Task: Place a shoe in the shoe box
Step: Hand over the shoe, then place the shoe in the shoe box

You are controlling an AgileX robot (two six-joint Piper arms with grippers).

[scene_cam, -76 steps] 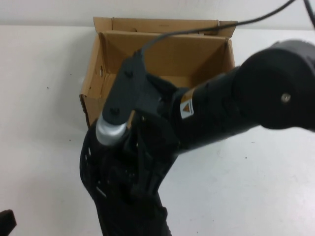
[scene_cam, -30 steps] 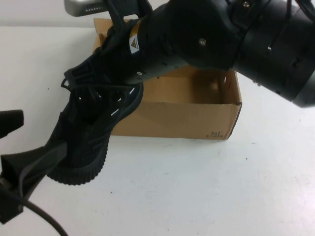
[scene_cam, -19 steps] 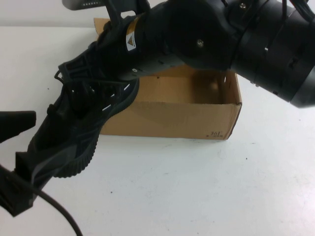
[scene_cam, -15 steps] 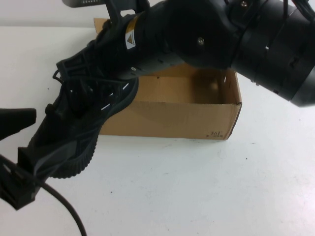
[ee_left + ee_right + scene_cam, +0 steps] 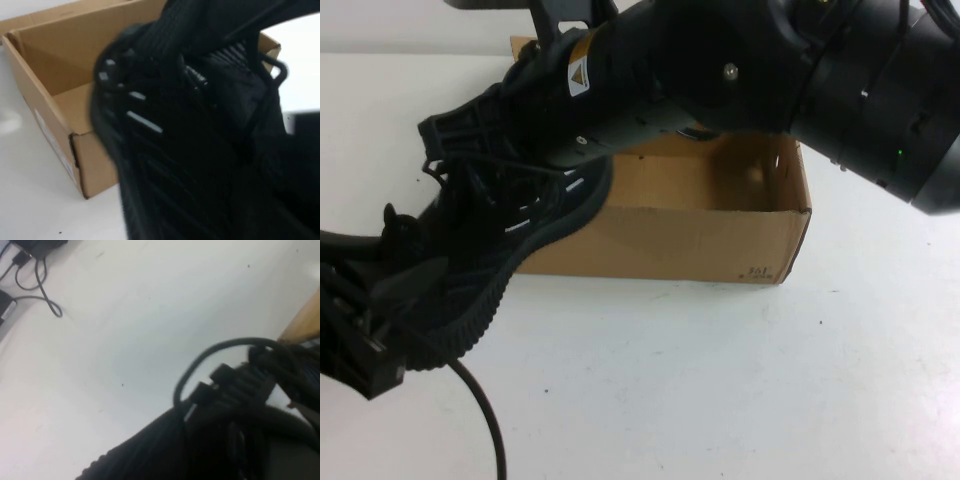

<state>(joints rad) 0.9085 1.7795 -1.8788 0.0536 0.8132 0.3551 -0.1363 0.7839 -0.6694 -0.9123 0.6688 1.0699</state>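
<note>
The black mesh shoe hangs tilted in the air, toe up and heel down, at the left end of the brown shoe box. My right gripper is shut on the shoe's tongue, above the box's left end. My left gripper is at the lower left, nearly shut, with the shoe's heel between its fingers. In the left wrist view the shoe fills the frame in front of the open box. The right wrist view shows the laces and upper.
The box stands open on the white table, its flap lid behind. The right arm's thick body covers the box's back and right part. A black cable trails from the left arm. Cables lie at the table's far side.
The right arm carried the shoe up to the box's left end. The left gripper came in from the lower left and now straddles the heel.
</note>
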